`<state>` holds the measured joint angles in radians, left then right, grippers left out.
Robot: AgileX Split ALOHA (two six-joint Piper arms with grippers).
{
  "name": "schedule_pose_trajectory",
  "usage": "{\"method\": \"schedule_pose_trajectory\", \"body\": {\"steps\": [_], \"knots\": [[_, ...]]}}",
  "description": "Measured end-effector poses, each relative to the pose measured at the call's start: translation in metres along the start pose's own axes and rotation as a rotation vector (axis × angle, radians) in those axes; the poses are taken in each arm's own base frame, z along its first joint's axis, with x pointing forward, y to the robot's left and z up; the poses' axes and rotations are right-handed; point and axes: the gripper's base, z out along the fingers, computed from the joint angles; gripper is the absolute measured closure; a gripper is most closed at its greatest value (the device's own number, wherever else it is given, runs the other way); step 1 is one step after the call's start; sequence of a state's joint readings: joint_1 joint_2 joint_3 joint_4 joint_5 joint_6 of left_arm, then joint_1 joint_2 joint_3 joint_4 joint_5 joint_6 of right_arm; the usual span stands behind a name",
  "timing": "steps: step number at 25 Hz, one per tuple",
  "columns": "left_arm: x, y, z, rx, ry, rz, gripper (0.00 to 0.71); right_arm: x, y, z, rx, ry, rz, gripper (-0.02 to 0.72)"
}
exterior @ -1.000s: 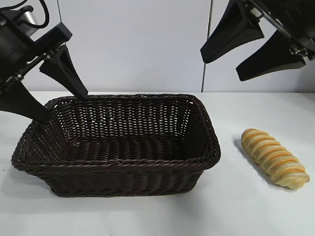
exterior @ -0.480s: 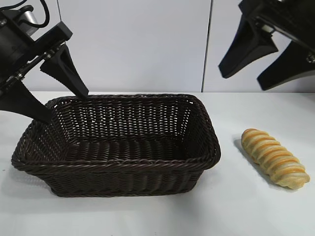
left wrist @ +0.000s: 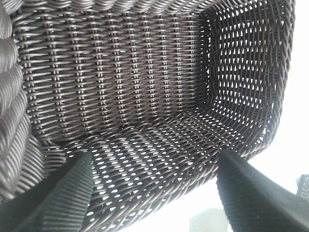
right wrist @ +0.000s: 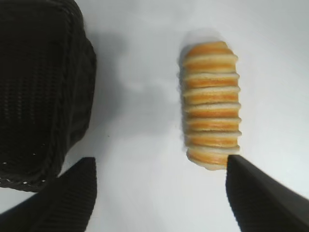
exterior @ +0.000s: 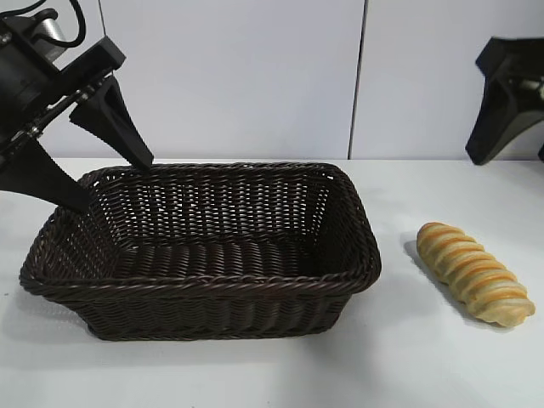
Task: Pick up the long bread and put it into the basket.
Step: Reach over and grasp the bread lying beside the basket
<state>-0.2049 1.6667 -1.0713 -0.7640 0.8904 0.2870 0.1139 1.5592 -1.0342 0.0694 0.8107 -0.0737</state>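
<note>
I am swinging the right tool point(exterior: 520, 161), jaws spread, rightward and lower above the long bread point(exterior: 474, 273). The left tool point(exterior: 106, 183), also spread, is staying over the basket point(exterior: 204, 285).

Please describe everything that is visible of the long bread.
The long golden-tan bread is a spiral-ridged loaf banded orange-brown and pale cream, with a baked-looking crust. It lies flat and whole on the white table, set diagonally, right of the dark brown wicker basket and apart from it. Only the table touches it.

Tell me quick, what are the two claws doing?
Left gripper: open, empty, above the basket's left end.
Right gripper: open, empty, above the long bread.
</note>
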Motion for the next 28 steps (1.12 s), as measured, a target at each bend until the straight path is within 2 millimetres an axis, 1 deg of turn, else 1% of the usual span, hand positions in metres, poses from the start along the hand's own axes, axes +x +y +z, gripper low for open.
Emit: {"method": "schedule_pose_trajectory", "body": {"steps": [7,14,16,21,24,28], "knots": [[0.0,0.0,0.0,0.0,0.0,0.0,0.186,-0.01,-0.004,0.042,0.016,0.045,0.014,0.167],[0.0,0.0,0.0,0.0,0.0,0.0,0.186,-0.03,-0.008,0.068,0.043,0.064,0.014,0.167],[0.0,0.0,0.0,0.0,0.0,0.0,0.186,-0.031,-0.009,0.076,0.043,0.076,0.015,0.167],[0.0,0.0,0.0,0.0,0.0,0.0,0.186,-0.027,-0.01,0.101,0.047,0.139,0.01,0.167],[0.0,0.0,0.0,0.0,0.0,0.0,0.186,-0.026,-0.011,0.107,0.047,0.145,0.011,0.167],[0.0,0.0,0.0,0.0,0.0,0.0,0.186,-0.027,-0.011,0.108,0.047,0.131,0.011,0.177]]}}
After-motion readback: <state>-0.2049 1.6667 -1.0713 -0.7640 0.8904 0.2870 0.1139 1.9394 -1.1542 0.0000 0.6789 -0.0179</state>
